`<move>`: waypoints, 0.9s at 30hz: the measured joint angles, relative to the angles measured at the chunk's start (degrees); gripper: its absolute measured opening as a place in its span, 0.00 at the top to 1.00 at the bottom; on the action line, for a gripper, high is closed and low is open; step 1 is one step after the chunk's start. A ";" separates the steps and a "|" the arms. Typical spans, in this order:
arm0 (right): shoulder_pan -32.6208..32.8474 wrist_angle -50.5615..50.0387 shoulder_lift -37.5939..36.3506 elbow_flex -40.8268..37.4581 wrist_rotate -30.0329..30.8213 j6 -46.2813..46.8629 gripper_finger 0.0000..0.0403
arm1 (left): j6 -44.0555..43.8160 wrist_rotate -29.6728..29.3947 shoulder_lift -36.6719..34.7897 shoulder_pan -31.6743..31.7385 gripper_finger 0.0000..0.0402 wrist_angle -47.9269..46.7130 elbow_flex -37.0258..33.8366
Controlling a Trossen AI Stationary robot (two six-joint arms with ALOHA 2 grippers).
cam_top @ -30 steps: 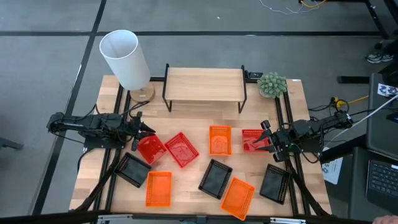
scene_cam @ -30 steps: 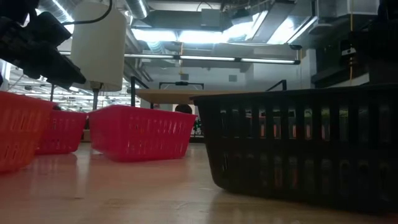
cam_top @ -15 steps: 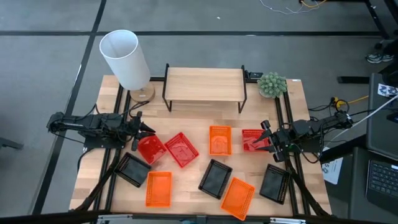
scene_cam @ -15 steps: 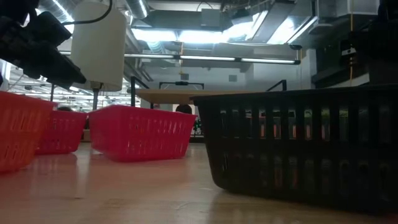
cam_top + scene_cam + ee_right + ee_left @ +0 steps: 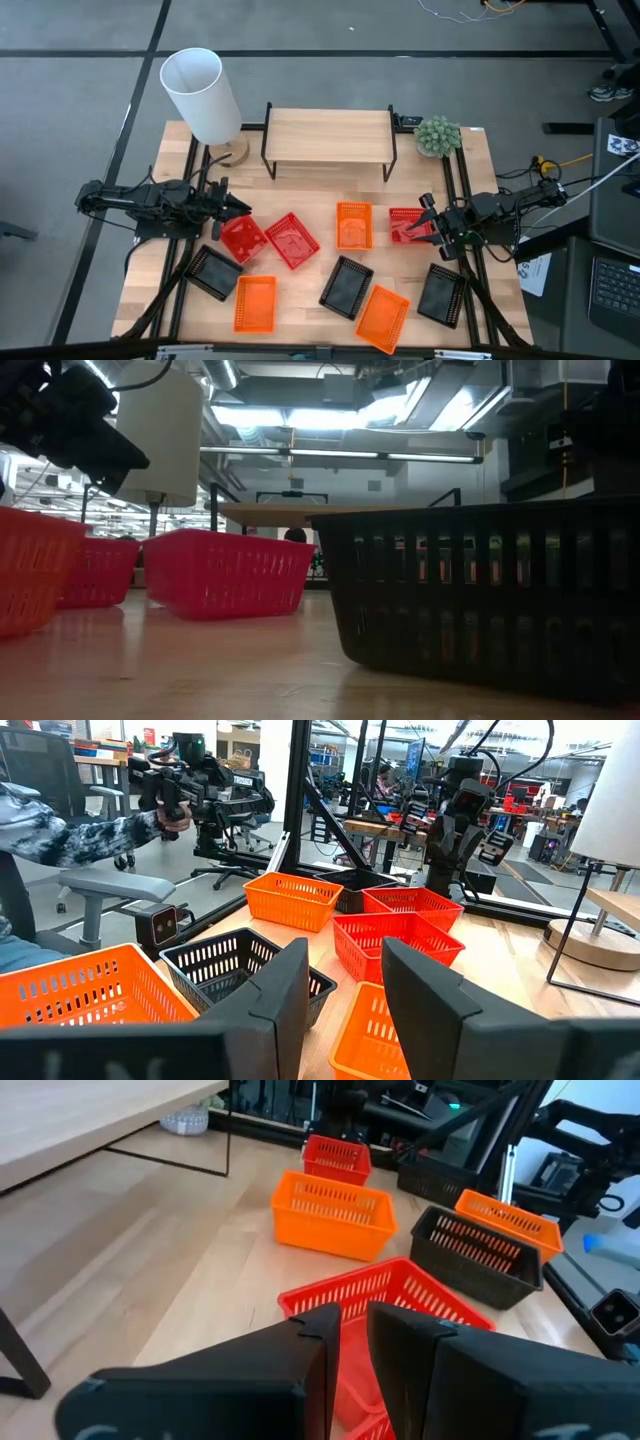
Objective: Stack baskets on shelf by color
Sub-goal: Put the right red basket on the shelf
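Nine mesh baskets lie on the table in front of the bare shelf (image 5: 328,135). There are three red baskets (image 5: 243,238), (image 5: 292,240), (image 5: 407,225), three orange baskets (image 5: 354,225), (image 5: 255,303), (image 5: 382,318), and three black baskets (image 5: 212,272), (image 5: 346,286), (image 5: 441,294). My left gripper (image 5: 236,207) hovers over the far edge of the leftmost red basket (image 5: 400,1295). Its fingers are a narrow gap apart and hold nothing. My right gripper (image 5: 428,224) is open over the right end of the rightmost red basket, which is hidden in the right wrist view.
A white lamp (image 5: 200,90) stands at the far left corner and a small green plant (image 5: 437,135) at the far right. The shelf's black legs (image 5: 228,1130) stand behind the baskets. A person sits beyond the table (image 5: 60,830). A strip of bare wood lies between shelf and baskets.
My left gripper has gone up a little above the leftmost red basket, as the low view shows. The baskets have stayed where they were.
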 joint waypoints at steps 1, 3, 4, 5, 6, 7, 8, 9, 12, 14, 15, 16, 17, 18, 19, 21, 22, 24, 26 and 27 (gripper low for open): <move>0.01 0.01 0.00 0.00 -0.01 0.01 0.68 | 0.00 0.00 -0.01 0.01 0.88 0.00 0.00; 0.01 0.02 0.00 0.00 -0.02 0.01 0.68 | 0.00 0.00 0.00 0.00 0.88 -0.03 0.00; 0.02 0.02 0.00 0.00 -0.01 -0.01 0.68 | 0.02 0.00 0.00 0.00 0.88 -0.02 0.00; 0.02 0.02 0.00 0.00 -0.01 0.01 0.68 | 0.00 0.00 0.00 0.01 0.88 -0.04 0.00; 0.00 0.02 0.00 0.00 -0.02 0.00 0.68 | 0.01 0.00 0.01 0.00 0.88 -0.04 0.00; 0.02 0.02 0.00 0.00 0.00 -0.02 0.68 | 0.02 0.00 0.01 -0.01 0.88 -0.05 -0.02; 0.01 0.00 0.00 0.00 -0.01 0.00 0.68 | 0.02 0.00 0.01 0.01 0.88 -0.17 0.00; 0.02 -0.01 0.00 0.00 -0.02 -0.02 0.68 | -0.02 0.00 -0.01 -0.01 0.88 -0.45 0.00; 0.00 -0.01 0.00 0.00 -0.01 0.00 0.68 | -0.37 0.00 0.01 -0.01 0.88 -1.34 0.00; 0.02 0.02 0.00 0.00 0.00 0.00 0.68 | -0.37 0.00 0.01 -0.01 0.88 -1.25 0.00; 0.02 0.02 0.00 0.00 -0.02 -0.02 0.68 | -0.37 0.00 0.01 -0.01 0.88 -1.29 0.00; 0.02 0.00 0.00 -0.01 0.00 0.00 0.68 | -0.39 0.00 0.01 -0.01 0.88 -1.29 0.00; 0.01 0.01 0.00 0.00 -0.01 0.00 0.68 | -0.37 0.00 0.01 -0.01 0.88 -1.25 0.00; 0.01 0.02 0.00 -0.02 -0.02 -0.01 0.68 | -0.38 0.00 0.01 -0.01 0.88 -1.27 0.00; 0.01 0.02 0.00 0.00 -0.02 -0.01 0.68 | -0.38 0.00 0.01 -0.01 0.88 -1.27 0.00; 0.01 0.00 0.00 0.00 -0.02 0.00 0.68 | -0.38 0.00 0.01 -0.01 0.88 -1.26 -0.01; 0.02 0.01 0.00 0.00 -0.01 -0.01 0.68 | -0.37 0.00 0.00 -0.01 0.88 -1.27 0.00; -0.01 -0.01 0.00 0.00 0.00 0.00 0.68 | -0.39 0.00 0.01 -0.01 0.88 -1.25 0.00; 0.00 0.01 0.00 0.00 -0.01 0.00 0.68 | -0.37 0.00 0.01 -0.01 0.88 -1.29 0.00; 0.02 0.01 0.00 0.00 -0.02 0.00 0.68 | -0.37 0.00 0.01 -0.01 0.88 -1.37 0.00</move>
